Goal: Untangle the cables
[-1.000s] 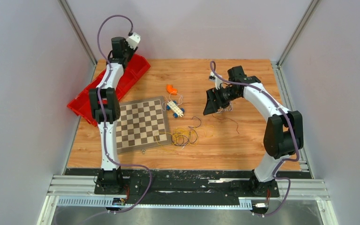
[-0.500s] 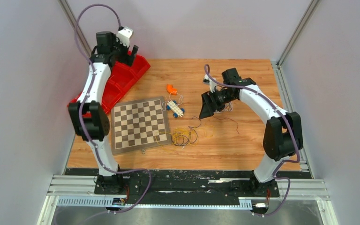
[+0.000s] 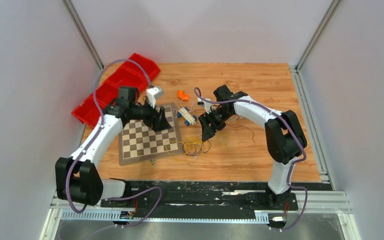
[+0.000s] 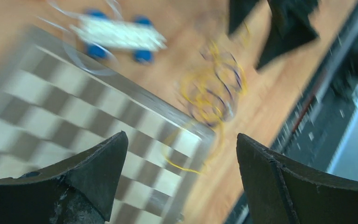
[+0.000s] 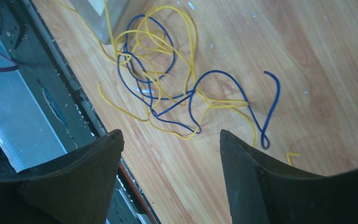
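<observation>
The cables are a loose tangle of yellow and purple-blue wires [image 3: 193, 145] on the wooden table by the chessboard's right corner. They look sharp in the right wrist view [image 5: 168, 79] and blurred in the left wrist view [image 4: 214, 88]. A thin dark red strand [image 3: 245, 128] lies further right. Thin white wires curl around a small white and blue block [image 3: 186, 115]. My left gripper [image 3: 161, 121] hangs open over the chessboard's far right part, its fingers wide apart [image 4: 181, 140]. My right gripper [image 3: 207, 131] is open and empty just above and right of the tangle [image 5: 171, 135].
A chessboard [image 3: 147, 134] lies at centre left. Red bins [image 3: 110, 90] stand at the back left. A small orange piece [image 3: 182, 94] lies behind the white and blue block. The table's black front rail [image 5: 51, 107] runs close to the tangle.
My left arm has swung from above the red bins down and right, over the chessboard. My right gripper has moved left and nearer, toward the tangle. Both stay open.
</observation>
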You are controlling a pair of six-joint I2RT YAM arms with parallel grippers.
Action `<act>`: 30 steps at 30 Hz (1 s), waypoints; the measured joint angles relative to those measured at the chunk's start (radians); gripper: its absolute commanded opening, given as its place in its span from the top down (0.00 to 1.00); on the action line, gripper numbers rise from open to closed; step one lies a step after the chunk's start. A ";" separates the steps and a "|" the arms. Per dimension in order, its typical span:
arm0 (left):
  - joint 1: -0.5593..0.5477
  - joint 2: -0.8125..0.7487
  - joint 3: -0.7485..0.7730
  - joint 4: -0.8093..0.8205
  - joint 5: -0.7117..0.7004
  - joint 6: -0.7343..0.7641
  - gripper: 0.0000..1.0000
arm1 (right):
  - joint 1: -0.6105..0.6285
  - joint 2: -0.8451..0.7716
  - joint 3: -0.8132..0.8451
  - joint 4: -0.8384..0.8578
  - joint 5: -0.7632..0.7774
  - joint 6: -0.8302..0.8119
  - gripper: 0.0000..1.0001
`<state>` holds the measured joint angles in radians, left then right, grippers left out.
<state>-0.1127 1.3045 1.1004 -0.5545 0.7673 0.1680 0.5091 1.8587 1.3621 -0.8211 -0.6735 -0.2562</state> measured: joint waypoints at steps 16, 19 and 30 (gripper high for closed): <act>-0.306 -0.051 -0.288 -0.018 -0.170 0.388 0.32 | -0.018 0.032 -0.028 0.018 0.037 0.008 0.35; -0.301 0.012 -0.257 -0.041 -0.212 0.304 0.30 | -0.019 0.003 -0.042 0.016 0.037 0.019 0.34; -0.206 0.074 -0.264 -0.068 -0.220 -0.125 0.29 | -0.020 -0.169 -0.085 0.048 -0.056 0.076 0.36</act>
<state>-0.3191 1.3781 0.8368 -0.6224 0.5472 0.0429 0.4892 1.6897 1.2766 -0.7731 -0.7296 -0.1802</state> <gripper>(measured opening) 0.706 0.658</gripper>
